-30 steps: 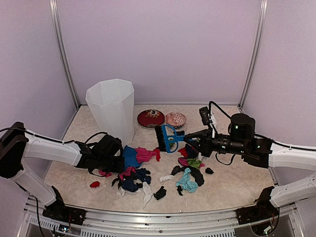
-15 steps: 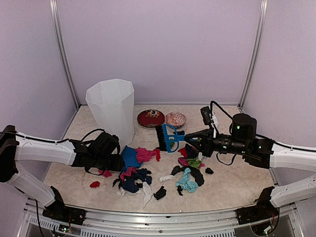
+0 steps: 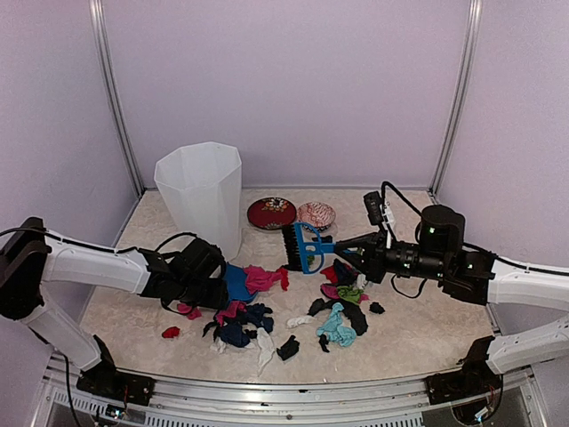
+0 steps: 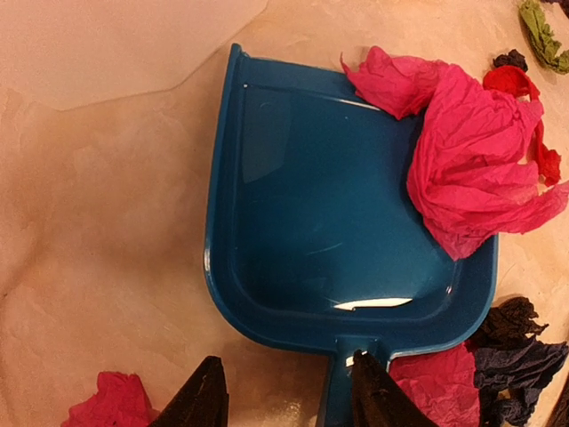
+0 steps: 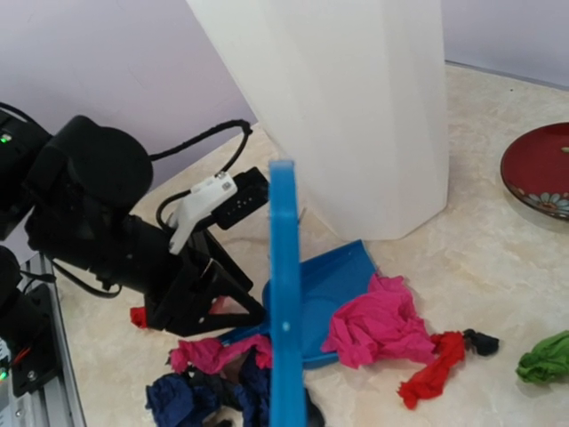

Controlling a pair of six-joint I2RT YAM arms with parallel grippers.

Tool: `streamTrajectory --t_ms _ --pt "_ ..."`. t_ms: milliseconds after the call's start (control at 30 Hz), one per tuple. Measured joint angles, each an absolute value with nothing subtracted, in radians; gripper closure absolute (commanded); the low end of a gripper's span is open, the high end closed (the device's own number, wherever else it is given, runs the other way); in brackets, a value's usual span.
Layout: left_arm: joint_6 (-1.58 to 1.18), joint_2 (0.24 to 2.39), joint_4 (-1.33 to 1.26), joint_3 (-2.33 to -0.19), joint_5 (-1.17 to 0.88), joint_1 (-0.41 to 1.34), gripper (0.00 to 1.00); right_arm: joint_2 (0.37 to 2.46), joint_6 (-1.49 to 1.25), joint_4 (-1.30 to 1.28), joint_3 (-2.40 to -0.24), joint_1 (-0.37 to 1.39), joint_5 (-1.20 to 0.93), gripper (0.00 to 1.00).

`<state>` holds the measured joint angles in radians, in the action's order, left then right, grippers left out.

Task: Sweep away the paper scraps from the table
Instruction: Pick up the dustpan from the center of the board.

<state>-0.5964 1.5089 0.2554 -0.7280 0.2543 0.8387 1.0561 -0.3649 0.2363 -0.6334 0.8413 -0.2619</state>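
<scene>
The table [image 3: 418, 329] carries the scraps [image 3: 338, 325] in a loose heap across its near middle, between the two arms. A tall white bin [image 3: 200, 191] stands behind on the left. The dustpan [image 4: 338, 231] lies flat in front of the bin, with one big pink wad [image 4: 471, 169] resting on its lip. The right gripper [image 3: 348, 247] is closed on the brush [image 3: 298, 246], bristles leftward above the heap's far side. The left gripper [image 4: 284, 358] stands part open astride the pan's handle [image 4: 336, 391] — clamping nothing, with the handle close to one finger. To do this step well, I judge the left gripper should centre on the handle and clamp firmly before any sweeping — with the lip pressed flat, or wads slip under.
</scene>
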Motion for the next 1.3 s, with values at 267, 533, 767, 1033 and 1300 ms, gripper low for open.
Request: streamTrajectory --t_ms 267,533,767,1033,1300 --pt "-0.595 1.554 0.254 -0.731 0.258 0.839 0.58 1.048 -0.367 0.236 -0.622 0.841 -0.255 1.00" --pt "-0.592 1.568 0.236 -0.743 0.242 0.839 0.84 1.048 -0.368 0.236 -0.621 0.842 -0.252 1.00" --pt "-0.589 1.574 0.227 -0.744 0.227 0.839 1.00 1.048 -0.368 0.236 -0.613 0.842 -0.249 1.00" --pt "-0.577 1.576 0.225 -0.749 0.214 0.840 1.00 1.048 -0.368 0.236 -0.613 0.842 -0.248 1.00" --pt "-0.571 1.551 0.254 -0.785 0.243 0.864 1.00 1.048 -0.367 0.235 -0.613 0.842 -0.248 1.00"
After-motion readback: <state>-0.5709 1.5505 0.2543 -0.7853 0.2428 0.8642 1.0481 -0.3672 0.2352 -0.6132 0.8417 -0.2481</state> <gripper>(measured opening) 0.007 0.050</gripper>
